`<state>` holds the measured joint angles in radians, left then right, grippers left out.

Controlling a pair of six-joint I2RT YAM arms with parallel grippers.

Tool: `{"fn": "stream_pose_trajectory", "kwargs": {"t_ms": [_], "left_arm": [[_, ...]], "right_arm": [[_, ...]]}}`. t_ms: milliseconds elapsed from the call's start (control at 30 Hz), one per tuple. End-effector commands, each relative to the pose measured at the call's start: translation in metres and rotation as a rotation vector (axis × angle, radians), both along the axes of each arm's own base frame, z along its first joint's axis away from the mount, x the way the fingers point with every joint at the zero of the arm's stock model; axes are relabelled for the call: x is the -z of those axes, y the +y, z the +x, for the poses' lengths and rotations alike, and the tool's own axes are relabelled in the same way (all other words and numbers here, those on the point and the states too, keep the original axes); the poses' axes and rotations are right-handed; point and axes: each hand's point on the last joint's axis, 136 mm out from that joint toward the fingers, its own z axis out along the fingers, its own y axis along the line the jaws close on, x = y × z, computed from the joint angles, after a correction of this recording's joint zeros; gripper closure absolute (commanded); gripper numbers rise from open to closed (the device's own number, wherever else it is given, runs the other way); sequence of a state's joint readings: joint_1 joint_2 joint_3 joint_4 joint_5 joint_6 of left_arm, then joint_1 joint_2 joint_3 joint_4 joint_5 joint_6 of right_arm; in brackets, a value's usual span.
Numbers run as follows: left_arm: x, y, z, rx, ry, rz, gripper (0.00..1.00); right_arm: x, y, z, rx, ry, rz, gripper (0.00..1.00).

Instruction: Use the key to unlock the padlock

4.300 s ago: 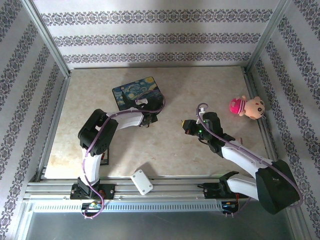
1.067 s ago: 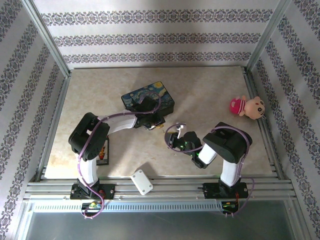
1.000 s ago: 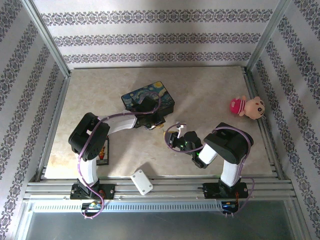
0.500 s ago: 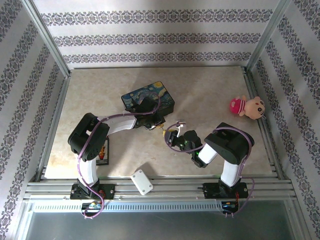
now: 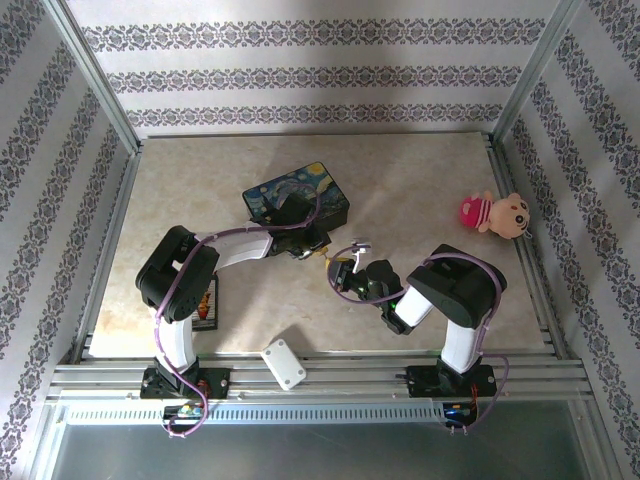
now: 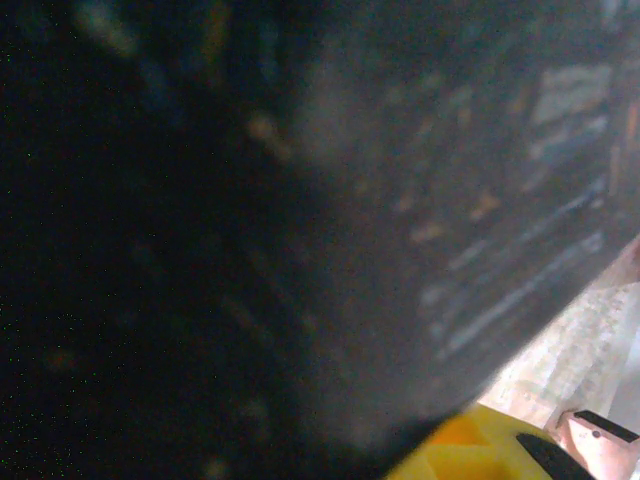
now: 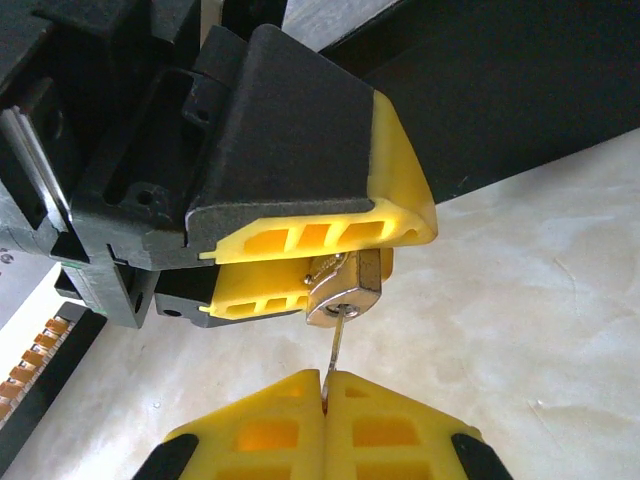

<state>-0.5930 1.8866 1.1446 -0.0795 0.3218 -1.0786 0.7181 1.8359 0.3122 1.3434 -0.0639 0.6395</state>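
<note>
Padlock [image 7: 345, 290] – small, with a brassy metal body – sits clamped between the yellow fingers [image 7: 310, 235] of the left tool [image 7: 340, 262], held above the pale surface [image 7: 520, 330] just in front of the starry-night painted box [image 5: 298, 195]. The right tool [image 7: 325, 380] is closed tight on the key [image 7: 337, 345]. The key's thin shaft rises from between the pressed fingertips and its tip meets the bottom face of the padlock; how far it goes in cannot be told. From above, the two tools meet nose to nose near the middle of the surface – left tool [image 5: 308, 252], right tool [image 5: 340, 272]. A pink plush doll [image 5: 495, 213] lies well apart at the right edge, and a white block [image 5: 283, 363] rests near the arm bases.
</note>
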Motion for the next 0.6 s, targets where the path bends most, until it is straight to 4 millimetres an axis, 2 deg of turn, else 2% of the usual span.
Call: {"fn": "stream_pose_trajectory", "kwargs": {"t_ms": [0, 567], "left_arm": [[0.007, 0.001, -0.014, -0.008, 0.092, -0.046, 0.92], [0.008, 0.001, -0.015, -0.006, 0.096, -0.055, 0.95]], "right_arm": [[-0.013, 0.005, 0.008, 0.017, -0.058, 0.017, 1.0], [-0.033, -0.003, 0.014, 0.076, -0.093, 0.053, 1.0]]}}
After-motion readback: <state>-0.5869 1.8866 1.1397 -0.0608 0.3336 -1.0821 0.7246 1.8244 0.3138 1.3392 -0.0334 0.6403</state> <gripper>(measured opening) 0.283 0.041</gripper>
